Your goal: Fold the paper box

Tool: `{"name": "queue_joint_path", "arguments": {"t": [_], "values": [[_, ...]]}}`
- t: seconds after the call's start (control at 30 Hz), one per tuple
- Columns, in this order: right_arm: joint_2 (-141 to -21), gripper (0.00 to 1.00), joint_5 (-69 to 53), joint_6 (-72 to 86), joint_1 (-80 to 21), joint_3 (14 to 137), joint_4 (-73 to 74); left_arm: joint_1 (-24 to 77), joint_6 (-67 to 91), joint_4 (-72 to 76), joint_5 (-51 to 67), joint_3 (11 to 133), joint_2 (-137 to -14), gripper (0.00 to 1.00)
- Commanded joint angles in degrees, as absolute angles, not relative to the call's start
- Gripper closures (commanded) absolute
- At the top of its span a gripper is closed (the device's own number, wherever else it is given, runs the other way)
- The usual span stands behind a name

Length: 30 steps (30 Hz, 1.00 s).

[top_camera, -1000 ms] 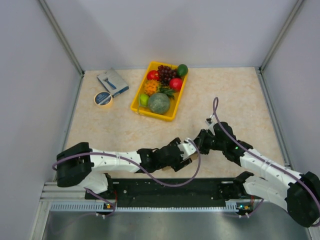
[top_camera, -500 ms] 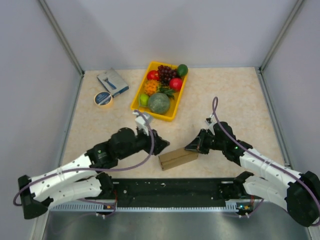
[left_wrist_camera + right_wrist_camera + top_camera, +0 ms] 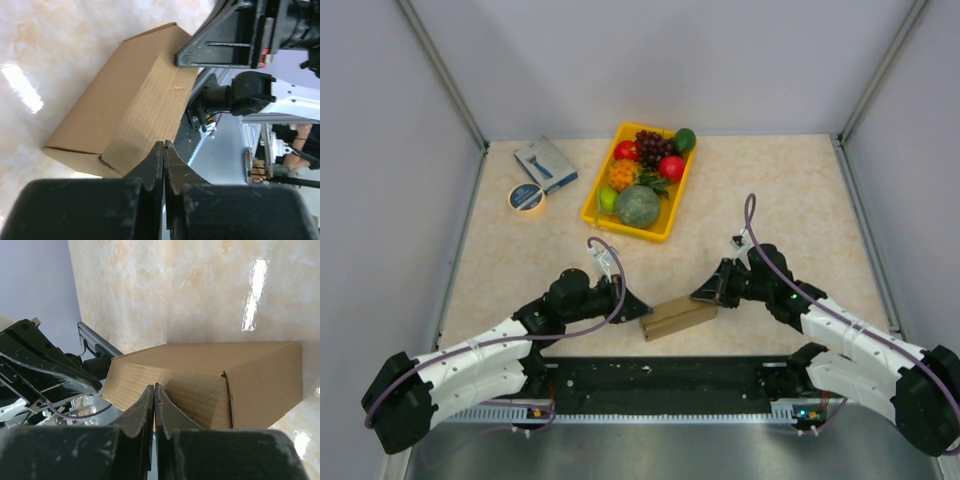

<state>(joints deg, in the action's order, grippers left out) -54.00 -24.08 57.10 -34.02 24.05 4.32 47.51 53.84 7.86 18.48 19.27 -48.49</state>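
Note:
The paper box point(image 3: 677, 317) lies folded up as a closed brown carton near the table's front edge, between my two grippers. My left gripper point(image 3: 642, 310) is shut and empty, its tip at the box's left end; in the left wrist view the tip point(image 3: 164, 145) is over the box's point(image 3: 125, 110) long side. My right gripper point(image 3: 705, 295) is also shut and empty, with its tip at the box's right end. The right wrist view has the tip point(image 3: 153, 387) against the box's point(image 3: 200, 370) side, near an end flap.
A yellow tray point(image 3: 595, 215) of fruit stands at the back centre. To its left lie a small blue-grey box point(image 3: 546, 165) and a roll of tape point(image 3: 527, 197). The black base rail point(image 3: 660, 375) runs just in front of the paper box.
My left arm rose a little, turned, and shut its open jaws at the box's left end. The right arm has hardly moved.

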Motion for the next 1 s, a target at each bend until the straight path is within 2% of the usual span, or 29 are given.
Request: {"name": "queue_joint_path", "arguments": {"t": [0.0,0.37,0.57,0.67,0.87,0.97], "values": [[-53.52,1.0,-21.89,55.02,-34.72,24.7,6.94,47.28,57.48,20.82,23.64,17.67,-47.99,1.0],[-54.58,1.0,-21.62,54.23,-34.63,24.87,7.03,47.2,61.34,31.38,26.37,6.69,-54.58,1.0],[-53.7,1.0,-22.5,49.05,-33.23,31.01,12.73,47.02,61.09,25.24,20.93,3.43,-50.46,1.0],[-51.25,1.0,-26.44,47.37,-28.33,33.22,14.06,47.02,59.24,20.32,19.43,4.83,-47.73,1.0],[-50.19,1.0,-31.81,45.79,-25.23,30.42,12.4,46.85,58.36,19.16,19.07,5.8,-47.63,1.0],[-49.05,1.0,-36.29,49.47,-23.21,23.49,3.65,46.85,58.8,19.77,19.34,5.8,-48.51,1.0]]}}
